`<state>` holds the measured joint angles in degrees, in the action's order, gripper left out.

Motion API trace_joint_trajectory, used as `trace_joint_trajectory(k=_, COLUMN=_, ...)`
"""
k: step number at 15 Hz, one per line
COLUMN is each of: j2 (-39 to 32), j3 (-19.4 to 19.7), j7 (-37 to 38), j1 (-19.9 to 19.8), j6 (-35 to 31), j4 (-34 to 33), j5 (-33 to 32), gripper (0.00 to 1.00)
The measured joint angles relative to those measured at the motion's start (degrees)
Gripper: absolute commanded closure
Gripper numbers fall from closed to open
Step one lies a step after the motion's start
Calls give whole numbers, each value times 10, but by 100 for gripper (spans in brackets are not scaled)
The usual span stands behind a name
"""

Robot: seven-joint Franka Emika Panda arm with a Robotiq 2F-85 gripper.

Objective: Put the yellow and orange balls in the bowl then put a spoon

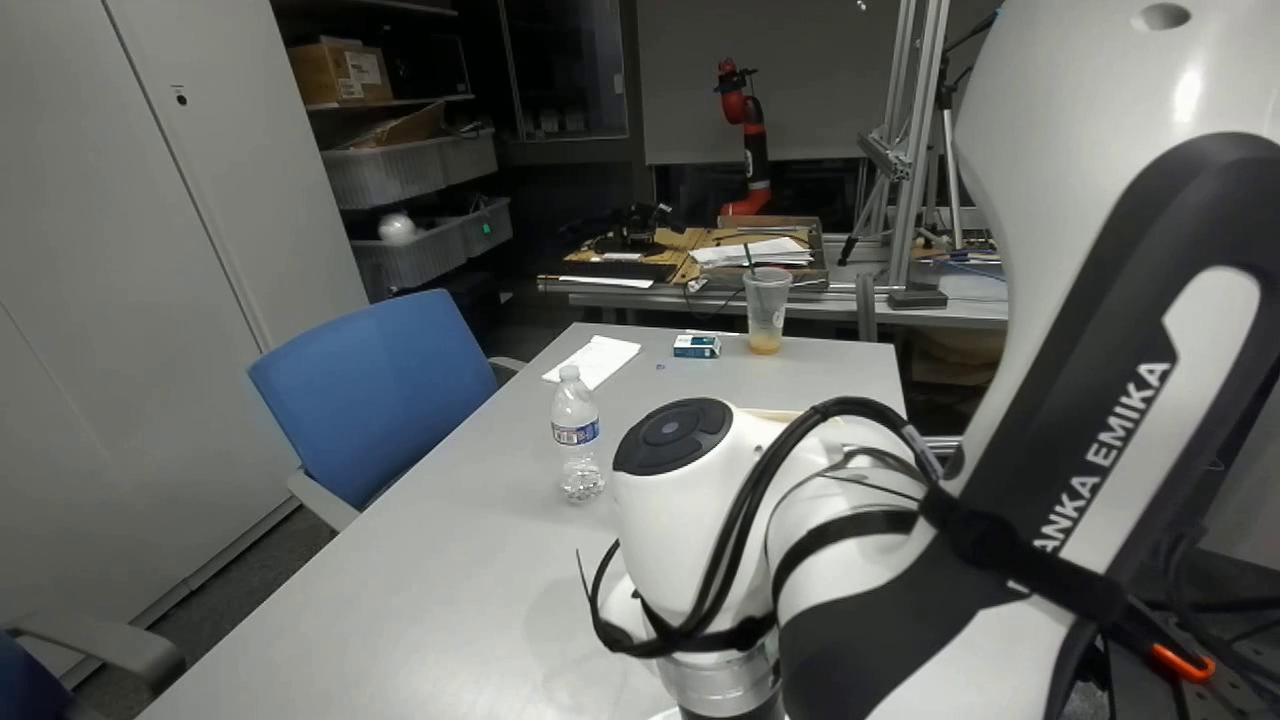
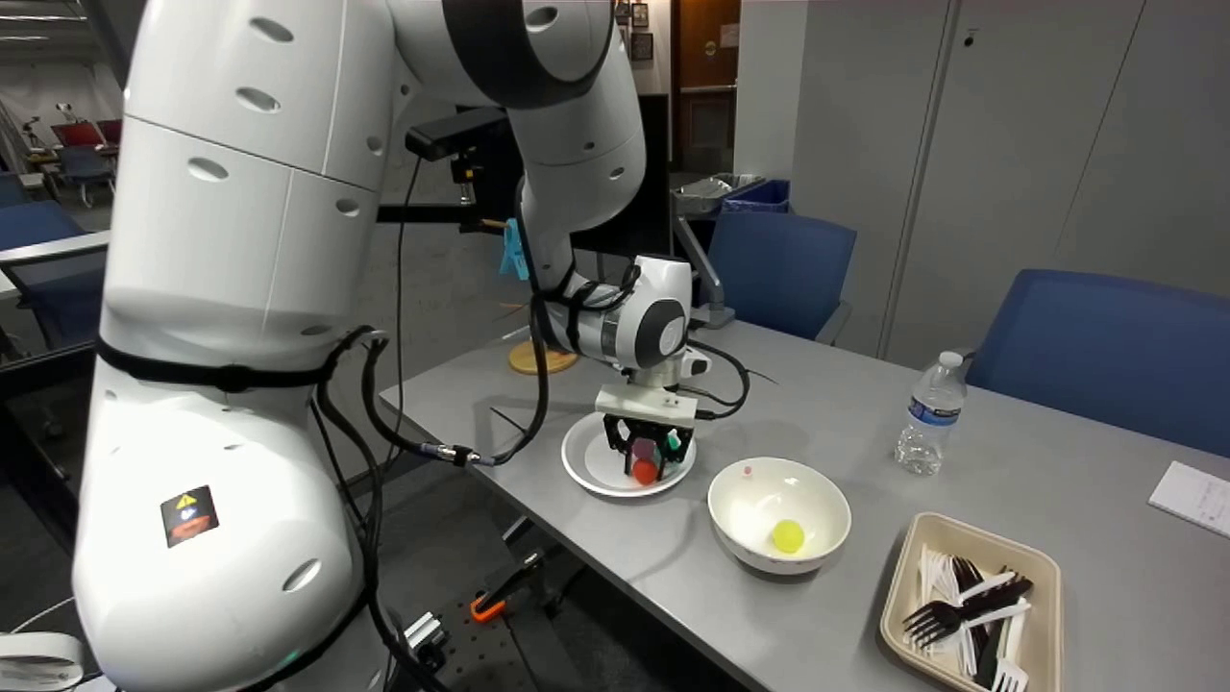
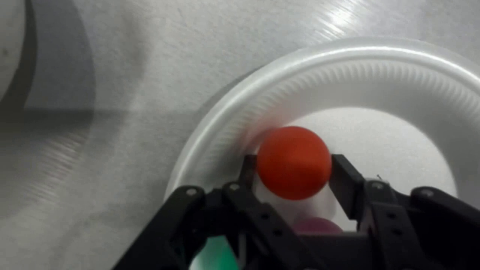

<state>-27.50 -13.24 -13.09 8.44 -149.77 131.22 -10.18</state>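
Observation:
The orange-red ball (image 2: pixel 645 472) is between my gripper's fingertips, over a white plate (image 2: pixel 584 463). In the wrist view both fingers of my gripper (image 3: pixel 294 167) touch the sides of the orange ball (image 3: pixel 294 157), so it looks shut on it. Whether the ball still touches the plate is hard to tell. The yellow ball (image 2: pixel 788 536) lies inside the white bowl (image 2: pixel 826 514), which stands beside the plate. The bowl's edge (image 3: pixel 9 41) shows at the left of the wrist view. Cutlery (image 2: pixel 966 615) lies in the beige tray; I cannot make out a spoon.
A purple ball (image 3: pixel 317 225) and a green thing (image 3: pixel 216 255) are on the plate under my gripper. The beige tray (image 2: pixel 1047 625) stands beyond the bowl. A water bottle (image 2: pixel 930 415) stands on the table, also in an exterior view (image 1: pixel 577 440). Papers (image 2: pixel 1196 495) lie farther along.

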Motion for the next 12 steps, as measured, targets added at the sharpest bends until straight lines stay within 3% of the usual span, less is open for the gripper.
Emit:
trace_joint_trajectory(k=2, j2=-2, j3=2, j7=0, j1=0, j6=0, j4=-5, j5=-5, gripper=84)
trace_joint_trajectory(k=12, j2=-1, j3=-4, j7=-4, j1=1, j6=27, j4=-24, j5=-2, gripper=84)
